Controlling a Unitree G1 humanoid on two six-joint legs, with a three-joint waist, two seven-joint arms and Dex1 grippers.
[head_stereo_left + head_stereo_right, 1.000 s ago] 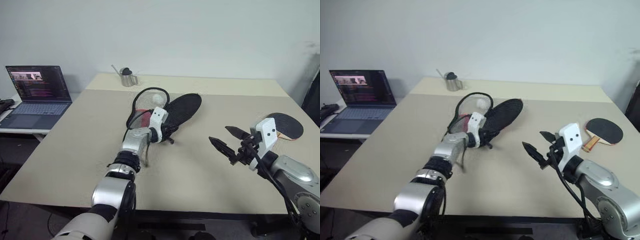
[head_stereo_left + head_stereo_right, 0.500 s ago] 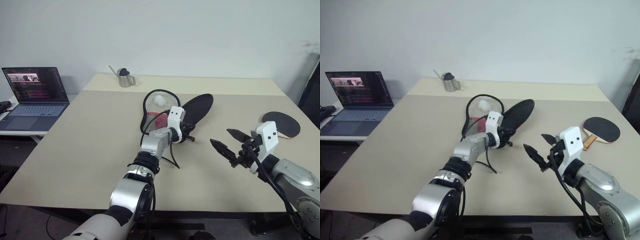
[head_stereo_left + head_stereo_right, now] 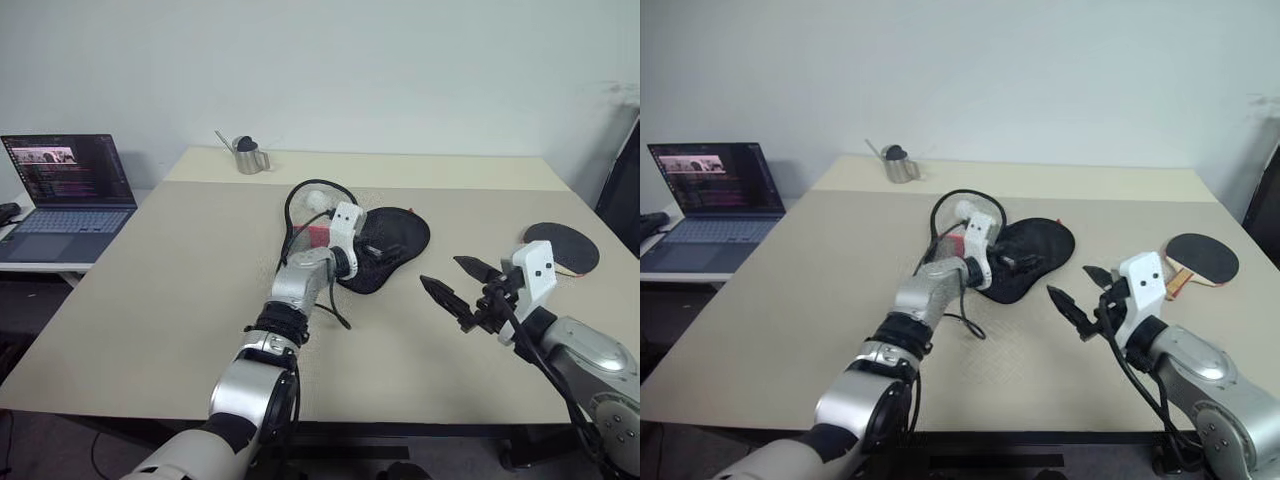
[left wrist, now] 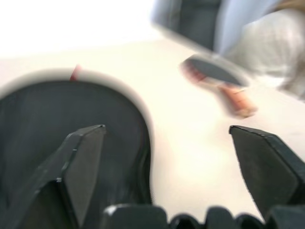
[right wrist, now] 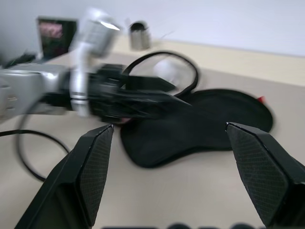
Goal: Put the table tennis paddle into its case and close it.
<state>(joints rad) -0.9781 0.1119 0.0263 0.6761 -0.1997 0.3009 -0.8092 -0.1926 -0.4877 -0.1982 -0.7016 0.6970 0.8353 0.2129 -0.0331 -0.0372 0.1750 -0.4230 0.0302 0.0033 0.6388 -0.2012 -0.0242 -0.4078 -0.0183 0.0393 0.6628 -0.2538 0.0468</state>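
Head views: the left hand (image 3: 385, 250), released, hovers over the black fabric paddle-shaped case (image 3: 395, 245) lying open on the beige desk (image 3: 180, 290). The right hand (image 3: 462, 287), released, should reach for the case next, not the black-faced, wood-handled table tennis paddle (image 3: 1202, 258) far right.

Left wrist view: nothing lies between case and paddle.

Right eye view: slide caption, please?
Left gripper open over the flat black case; right gripper open nearby; paddle waits at table edge.

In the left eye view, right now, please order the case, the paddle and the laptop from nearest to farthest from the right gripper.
From the right gripper:
1. Case, toward the table's middle.
2. Paddle, by the right edge; nearly as close.
3. Laptop, far left, off the table.
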